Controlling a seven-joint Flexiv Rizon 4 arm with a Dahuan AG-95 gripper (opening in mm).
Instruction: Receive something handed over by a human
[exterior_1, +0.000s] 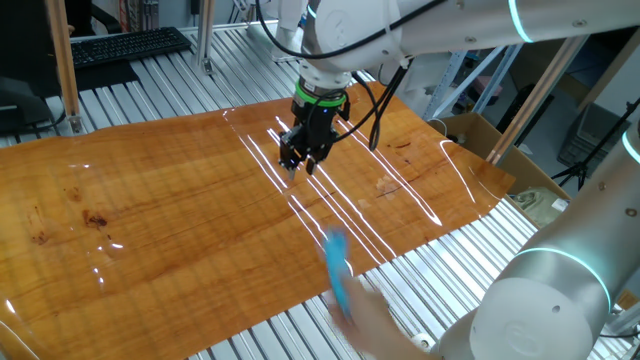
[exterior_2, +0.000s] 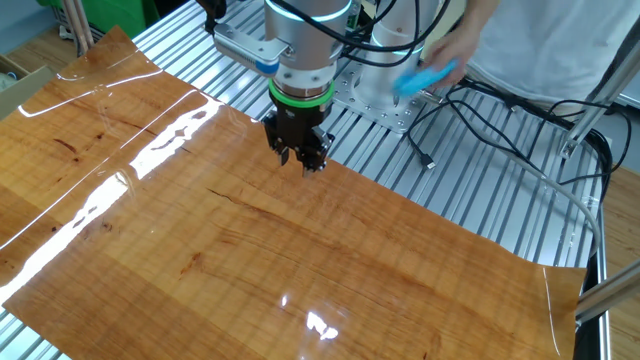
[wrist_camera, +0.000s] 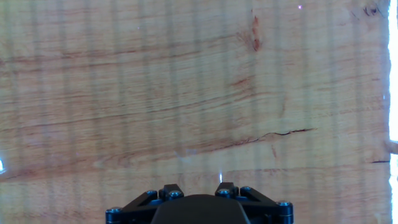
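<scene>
The light blue stick (exterior_1: 337, 265) is held by the human's hand (exterior_1: 368, 322) at the near edge of the wooden board, blurred by motion. In the other fixed view the stick (exterior_2: 425, 77) and hand (exterior_2: 458, 48) are beyond the board, over the metal slats. My gripper (exterior_1: 303, 160) hangs pointing down a little above the middle of the board, well apart from the stick. Its jaws stand apart with nothing between them; it also shows in the other fixed view (exterior_2: 300, 160). The hand view shows only the finger bases (wrist_camera: 171, 190) and bare wood below.
The glossy wooden board (exterior_1: 150, 200) covers a slatted aluminium table (exterior_2: 480, 190). The lower part of my own arm (exterior_1: 545, 300) stands at the near right. Cables (exterior_2: 500, 110) lie on the slats by my arm's base. A keyboard (exterior_1: 125, 45) lies at the far left.
</scene>
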